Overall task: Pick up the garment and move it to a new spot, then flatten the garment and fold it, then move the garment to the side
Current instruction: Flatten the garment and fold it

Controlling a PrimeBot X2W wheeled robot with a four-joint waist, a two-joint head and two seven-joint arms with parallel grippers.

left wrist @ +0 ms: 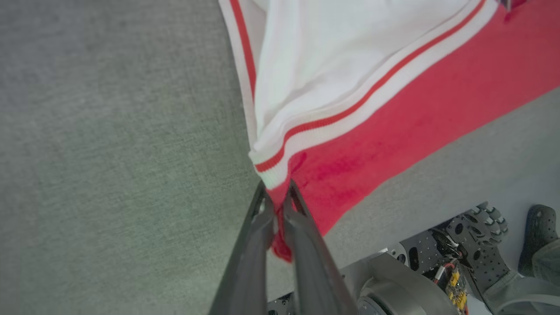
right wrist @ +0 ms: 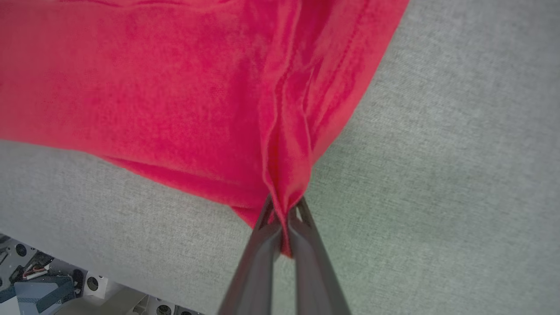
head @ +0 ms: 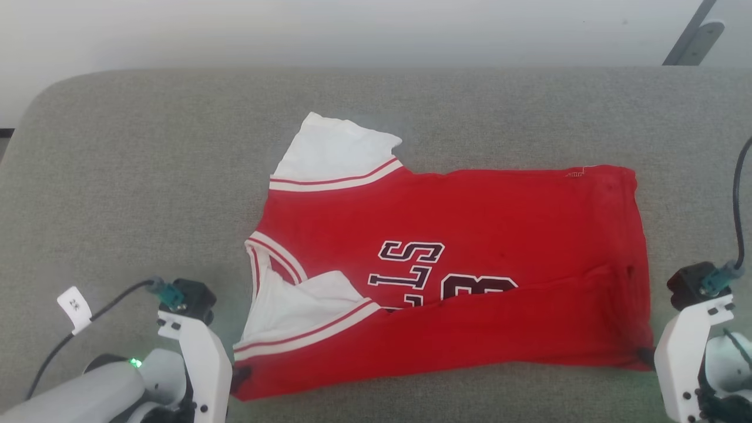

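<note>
We count one shirt (head: 470, 235), two robot hands, and one tabletop (head: 147, 176) under them all.

The shirt lies across the middle of the tabletop, collar toward the robot's left and hem toward its right. It is a red jersey knit with two white sleeves: the far sleeve (head: 335, 150) points away from the robot, and the near sleeve (head: 299, 305) lies folded in over the body. Each sleeve joins the red body at a white band with one thin red stripe. The black, white-edged lettering (head: 417, 264) runs sideways, and a long red flap folded up from the near edge covers part of it.

The left hand (left wrist: 275, 189) has its two dark fingers pressed together on the shirt's near left corner, pinching red cloth just below the striped band. The right hand (right wrist: 284, 205) is likewise pressed together, pinching the near right corner, where the cloth gathers into soft pleats that run up from the fingertips.

The tabletop is covered in grey woven fabric with a fine, even grain, and its far left corner is rounded. Behind it stands a plain pale wall (head: 352, 29), with one grey metal bracket (head: 696, 38) at the upper right.

There are two black cables, one per white wrist. The left cable (head: 117, 296) carries a small white tag (head: 74, 305). The right cable (head: 737, 205) curves upward.

Below the tabletop's near edge, the wrist views show perforated metal plates (left wrist: 472, 236).
</note>
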